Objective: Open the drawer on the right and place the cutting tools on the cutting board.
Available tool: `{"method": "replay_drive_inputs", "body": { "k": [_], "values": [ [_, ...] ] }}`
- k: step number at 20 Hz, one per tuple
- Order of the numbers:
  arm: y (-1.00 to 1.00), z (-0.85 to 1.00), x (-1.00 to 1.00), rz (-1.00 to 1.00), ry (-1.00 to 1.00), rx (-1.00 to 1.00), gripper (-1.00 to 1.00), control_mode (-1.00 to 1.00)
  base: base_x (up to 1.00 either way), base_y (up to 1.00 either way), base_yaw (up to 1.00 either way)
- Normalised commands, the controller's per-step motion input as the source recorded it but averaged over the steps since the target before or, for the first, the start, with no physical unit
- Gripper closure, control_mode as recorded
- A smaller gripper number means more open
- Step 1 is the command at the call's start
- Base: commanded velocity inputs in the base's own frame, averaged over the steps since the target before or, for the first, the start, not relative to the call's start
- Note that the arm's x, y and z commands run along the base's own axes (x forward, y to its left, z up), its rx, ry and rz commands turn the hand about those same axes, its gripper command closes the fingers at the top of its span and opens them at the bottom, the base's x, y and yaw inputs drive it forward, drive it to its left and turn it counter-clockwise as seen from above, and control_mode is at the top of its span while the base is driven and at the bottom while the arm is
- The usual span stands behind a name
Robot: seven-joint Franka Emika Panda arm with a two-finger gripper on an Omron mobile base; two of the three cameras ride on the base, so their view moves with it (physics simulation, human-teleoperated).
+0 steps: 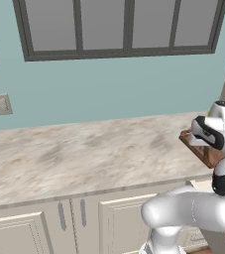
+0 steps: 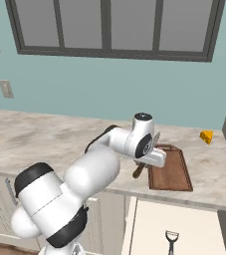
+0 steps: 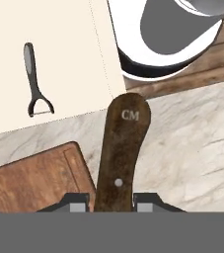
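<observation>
My gripper [image 3: 112, 202] is shut on a knife, one of the cutting tools, by its dark brown wooden handle [image 3: 121, 148] marked "CM"; the blade is partly hidden. The handle hangs above the counter edge, just beside the corner of the reddish-brown cutting board [image 3: 34, 178]. In the right base view the gripper [image 2: 142, 165] hovers at the left edge of the cutting board [image 2: 173, 172] with the handle [image 2: 138, 172] sticking out below it. The drawer [image 3: 59, 59] stands open. In it lies a second dark-handled tool [image 3: 34, 81] with a forked head, which also appears in the right base view [image 2: 171, 241].
A small yellow object [image 2: 206, 136] sits on the marble counter [image 2: 45, 139] behind the board. Cream cabinet doors with grey bar handles [image 1: 62, 216] run below the counter. The open drawer [image 2: 179, 224] juts out below the counter's right end.
</observation>
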Motion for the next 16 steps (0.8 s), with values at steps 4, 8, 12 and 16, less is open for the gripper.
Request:
{"method": "replay_drive_inputs", "body": {
  "k": [4,8,12,16],
  "values": [
    [-0.32,0.00,0.71,0.09,0.00,0.00,1.00,-1.00,0.00,0.00,0.00],
    [-0.28,-0.01,0.43,0.10,0.00,0.00,1.00,-1.00,0.00,0.00,0.00],
    [-0.52,-0.06,0.07,0.10,0.00,0.00,1.00,-1.00,0.00,0.00,0.00],
    [-0.25,-0.04,0.00,0.02,0.00,0.00,1.00,-1.00,0.00,0.00,0.00]
  ]
}}
